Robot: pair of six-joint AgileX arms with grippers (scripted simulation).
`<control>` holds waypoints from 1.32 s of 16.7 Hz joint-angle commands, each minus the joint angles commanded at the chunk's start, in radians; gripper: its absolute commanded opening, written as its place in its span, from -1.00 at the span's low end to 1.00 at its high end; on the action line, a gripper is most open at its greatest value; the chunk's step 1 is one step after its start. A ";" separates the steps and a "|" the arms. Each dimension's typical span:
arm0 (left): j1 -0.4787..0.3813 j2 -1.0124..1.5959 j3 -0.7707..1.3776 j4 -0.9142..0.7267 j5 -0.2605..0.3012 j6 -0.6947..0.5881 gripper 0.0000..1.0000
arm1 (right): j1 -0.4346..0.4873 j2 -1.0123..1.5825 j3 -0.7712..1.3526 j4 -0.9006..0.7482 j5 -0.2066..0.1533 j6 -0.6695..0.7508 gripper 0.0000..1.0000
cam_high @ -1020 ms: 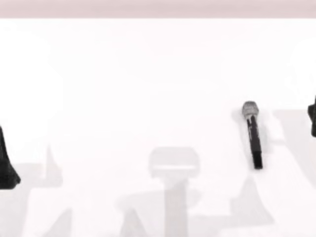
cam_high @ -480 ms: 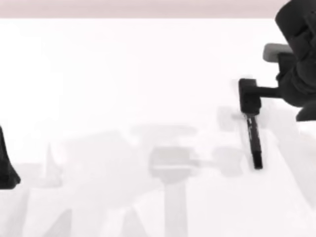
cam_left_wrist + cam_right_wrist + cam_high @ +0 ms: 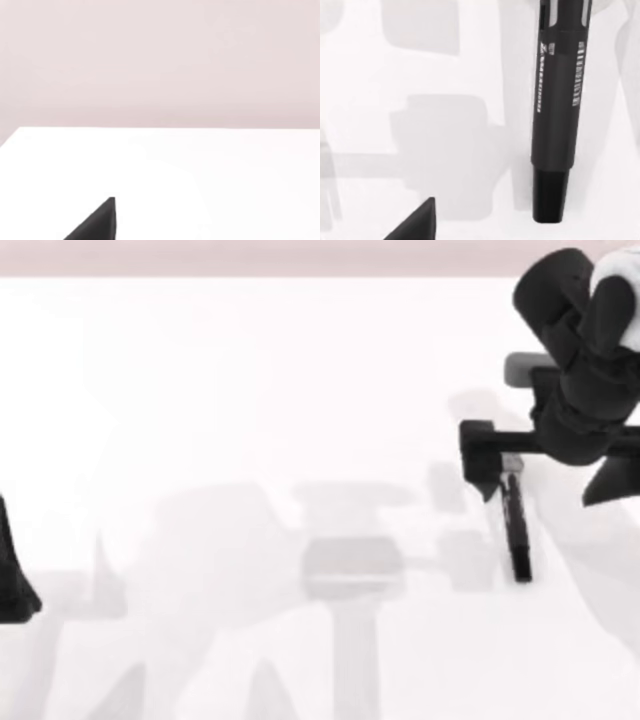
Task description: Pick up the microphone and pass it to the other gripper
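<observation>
Right arm extended over the right side of the white worktop [image 3: 250,390], its bulky black and white-grey body entering from the far right corner in the top view. The right gripper [image 3: 490,455] sits directly above the head end of the microphone [image 3: 516,535], hiding the grey mesh head from above. One pointed finger shows just left of the handle's upper end; the other shows well to the right of the microphone, so the fingers are spread wide open, and no contact with the microphone can be confirmed. The microphone lies flat on the worktop at right, handle running from under the gripper toward the near edge, tail end nearest the viewer. The right wrist view shows the black handle [image 3: 559,110] lengthwise with pale printed lettering along it, a narrower end cap at its tail, resting on the worktop amid grey shadows; a single black fingertip [image 3: 417,222] of the right gripper shows at that picture's edge, apart from the handle. The left gripper [image 3: 12,575] is parked at the left edge of the worktop, well apart from the microphone. The left wrist view shows only bare worktop, a pale backdrop and one black fingertip [image 3: 97,222]; its finger spread cannot be told.
</observation>
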 joint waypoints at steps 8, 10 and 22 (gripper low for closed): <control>0.000 0.000 0.000 0.000 0.000 0.000 1.00 | 0.001 0.107 -0.095 0.207 0.001 0.003 1.00; 0.000 0.000 0.000 0.000 0.000 0.000 1.00 | 0.003 0.151 -0.133 0.291 0.001 0.005 1.00; 0.000 0.000 0.000 0.000 0.000 0.000 1.00 | 0.005 0.187 -0.161 0.348 0.002 0.008 0.10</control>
